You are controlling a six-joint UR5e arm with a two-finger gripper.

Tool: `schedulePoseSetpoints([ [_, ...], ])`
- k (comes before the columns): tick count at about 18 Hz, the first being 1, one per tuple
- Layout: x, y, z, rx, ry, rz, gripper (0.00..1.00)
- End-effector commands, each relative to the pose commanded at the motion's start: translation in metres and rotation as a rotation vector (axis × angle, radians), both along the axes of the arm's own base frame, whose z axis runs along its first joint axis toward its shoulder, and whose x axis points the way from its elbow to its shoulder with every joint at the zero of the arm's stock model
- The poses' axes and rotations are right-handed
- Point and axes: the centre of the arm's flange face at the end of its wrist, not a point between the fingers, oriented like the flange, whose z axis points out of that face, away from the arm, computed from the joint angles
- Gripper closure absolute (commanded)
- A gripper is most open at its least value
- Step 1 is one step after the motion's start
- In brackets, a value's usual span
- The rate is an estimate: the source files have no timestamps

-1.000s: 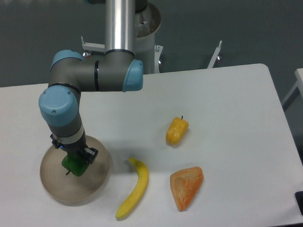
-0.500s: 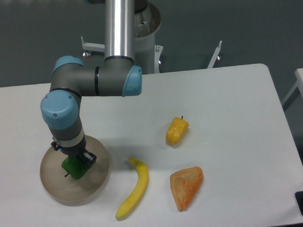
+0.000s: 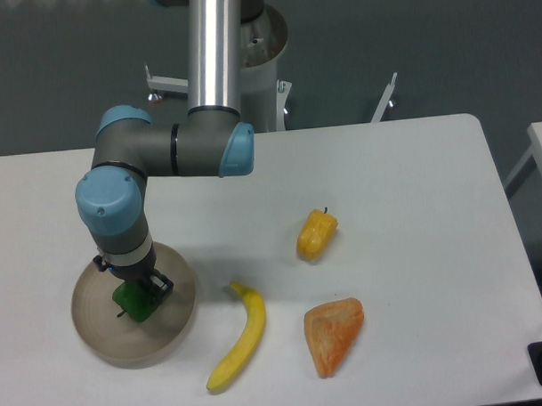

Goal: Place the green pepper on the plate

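The green pepper (image 3: 129,305) is small, glossy and bright green. It sits low over the middle of the round beige-tan plate (image 3: 173,334) at the front left of the table. My gripper (image 3: 135,291) points straight down over the plate and is shut on the top of the pepper. The wrist hides most of the fingers. I cannot tell whether the pepper touches the plate's surface.
A yellow banana (image 3: 240,339) lies just right of the plate. A yellow-orange pepper (image 3: 316,234) sits at mid table. An orange wedge-shaped food item (image 3: 333,334) lies at the front right. The arm's base column (image 3: 214,49) stands at the back.
The gripper has sunk a little lower over the plate with the green pepper still in it. The other items have not moved.
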Motion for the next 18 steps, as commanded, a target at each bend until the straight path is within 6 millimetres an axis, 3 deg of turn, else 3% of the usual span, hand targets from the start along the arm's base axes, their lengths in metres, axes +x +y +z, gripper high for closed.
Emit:
schedulePoseSetpoints([
  [14,0.0,0.001,-0.008,-0.012,-0.001,0.002,0.54],
  [18,0.0,0.001,-0.008,-0.012,-0.001,0.0,0.45],
])
